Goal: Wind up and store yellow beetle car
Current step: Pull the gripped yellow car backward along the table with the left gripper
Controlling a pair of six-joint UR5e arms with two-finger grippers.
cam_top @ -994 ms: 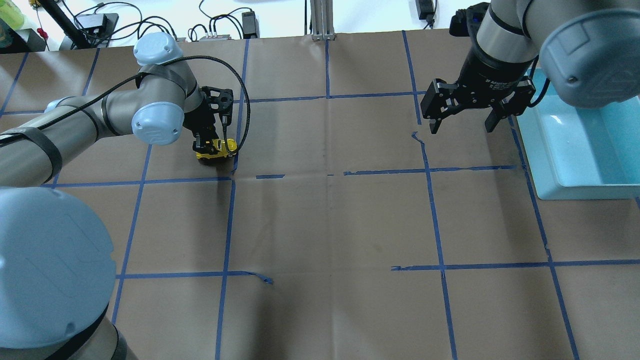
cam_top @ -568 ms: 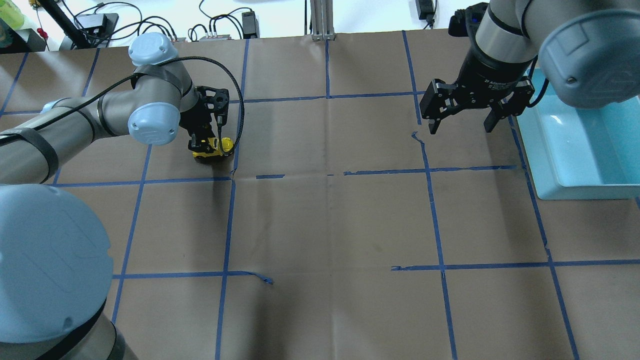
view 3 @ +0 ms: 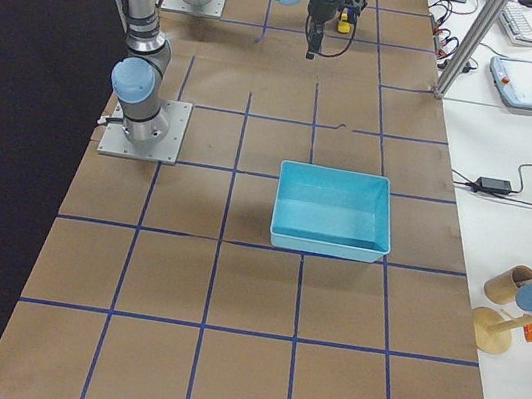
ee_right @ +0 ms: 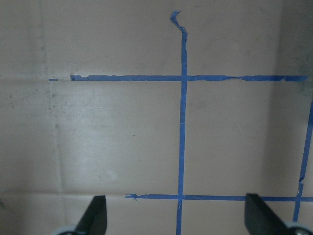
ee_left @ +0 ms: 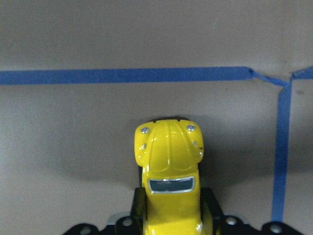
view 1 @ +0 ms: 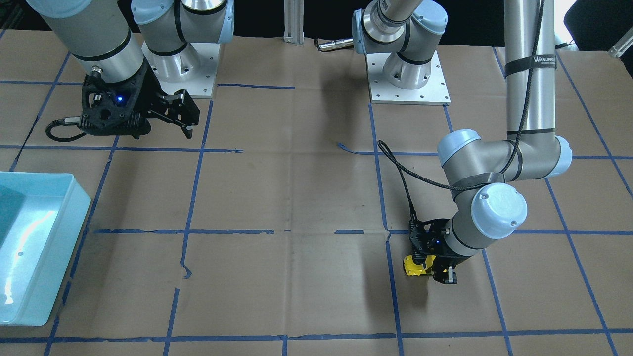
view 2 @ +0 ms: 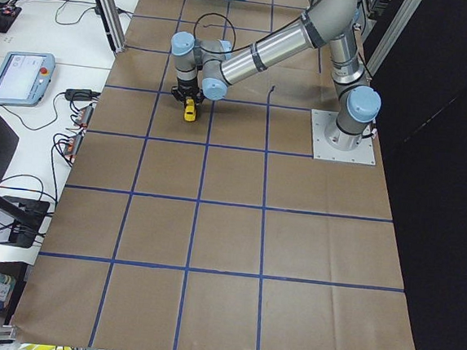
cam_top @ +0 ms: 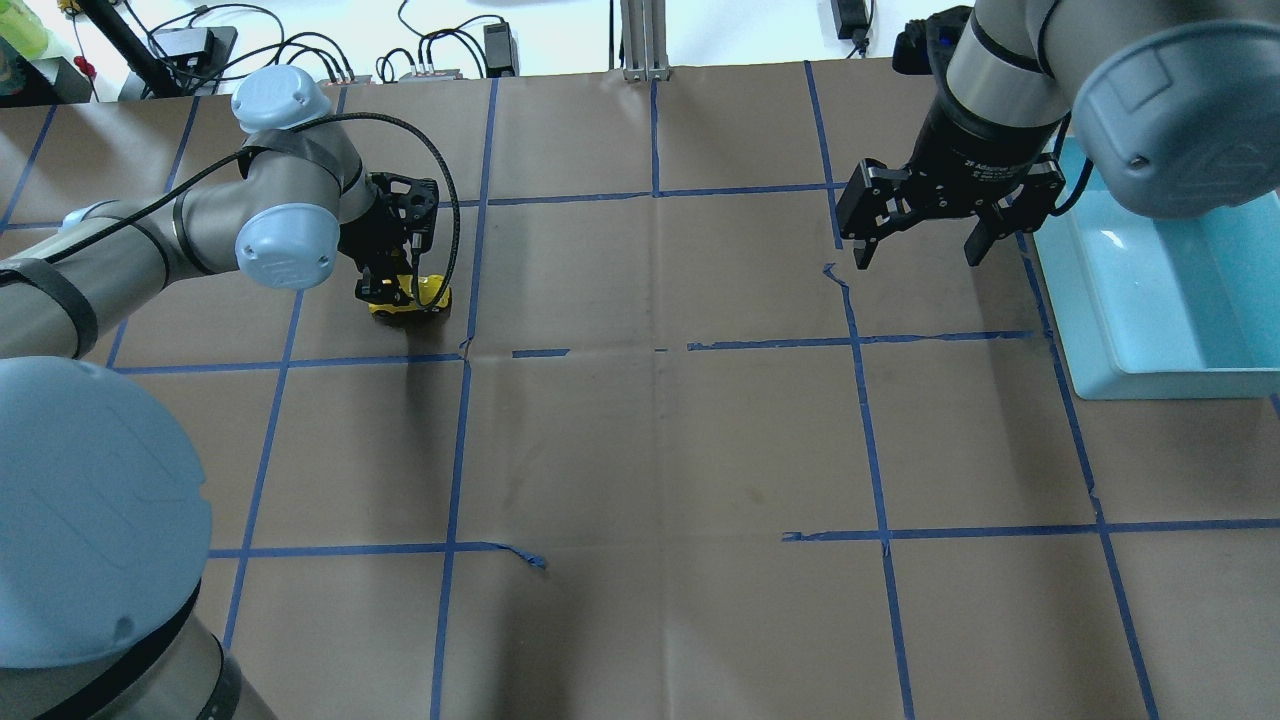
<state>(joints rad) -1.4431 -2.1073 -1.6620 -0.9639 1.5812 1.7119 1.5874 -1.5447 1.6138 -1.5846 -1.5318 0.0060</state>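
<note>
Glossy car [ee_left: 168, 156], matt paper tbl [cam_top: 650, 450]

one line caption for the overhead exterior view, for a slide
Left gripper shut on the yellow beetle car; right gripper open and empty, near the blue tray.

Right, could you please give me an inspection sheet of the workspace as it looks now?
surface: table covered in brown paper with blue tape grid, tape torn in spots.
job's things: yellow beetle car gripped by the left jaws, nose outward; teal bin empty, at the robot's right.
clutter: nothing seen.
grippers: left gripper shut on the car; right gripper open, empty, near the bin.
cables: black cable loops over the left wrist.
surroundings: power bricks and leads beyond the table; teach pendant on the side bench.
</note>
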